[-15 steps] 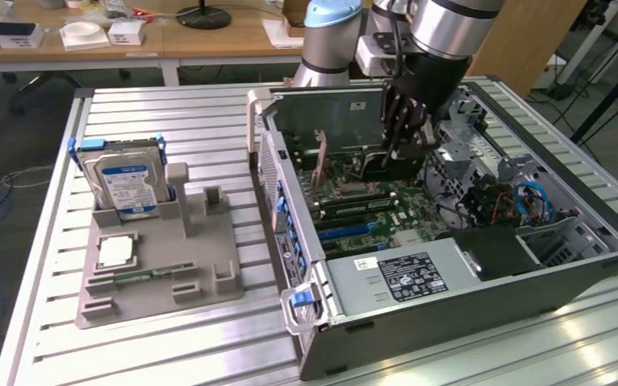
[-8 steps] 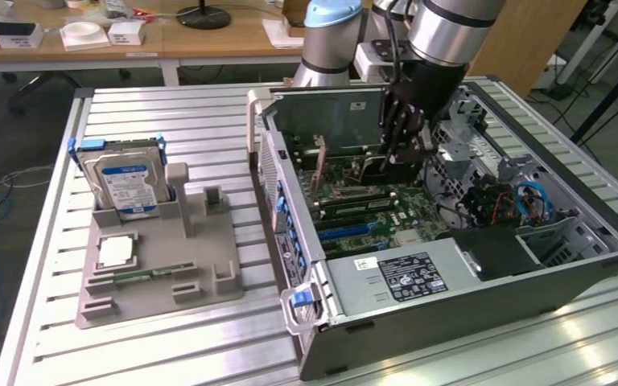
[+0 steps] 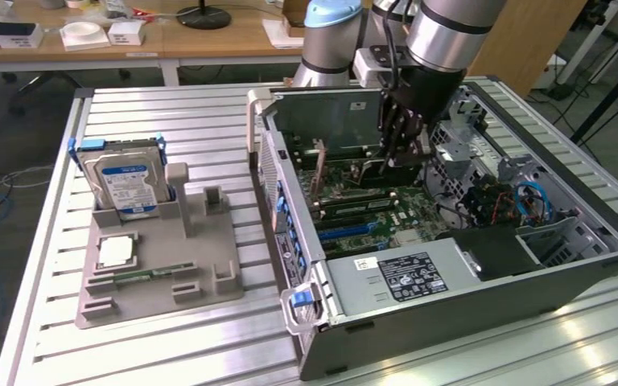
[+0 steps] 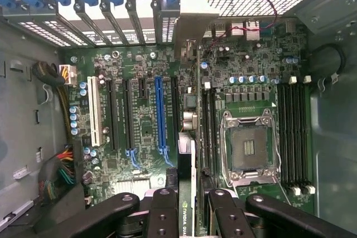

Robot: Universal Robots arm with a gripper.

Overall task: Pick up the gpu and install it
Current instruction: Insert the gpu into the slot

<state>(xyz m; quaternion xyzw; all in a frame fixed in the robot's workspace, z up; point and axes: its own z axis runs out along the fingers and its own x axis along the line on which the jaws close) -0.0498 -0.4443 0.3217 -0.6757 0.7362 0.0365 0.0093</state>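
The gpu (image 4: 193, 137) shows edge-on in the wrist view as a thin dark card with a silver end bracket (image 4: 187, 32) pointing at the case's rear slot openings. My gripper (image 4: 192, 218) is opening around it, a black finger (image 4: 162, 215) on each side. It is upright over the motherboard, just beside the blue expansion slot (image 4: 159, 110). I cannot tell whether it touches a slot. In the exterior view my gripper (image 3: 404, 149) reaches down into the open computer case (image 3: 566, 281) with the gpu (image 3: 376, 171) below its fingers.
An empty processor socket (image 4: 248, 149) and memory slots (image 4: 293, 132) lie beside the card. The power supply (image 3: 411, 275) and cables (image 3: 524, 201) crowd the case. On the table at the exterior view's left, a grey fixture (image 3: 196, 265) holds a hard drive (image 3: 126, 183) and processor chip (image 3: 116, 251).
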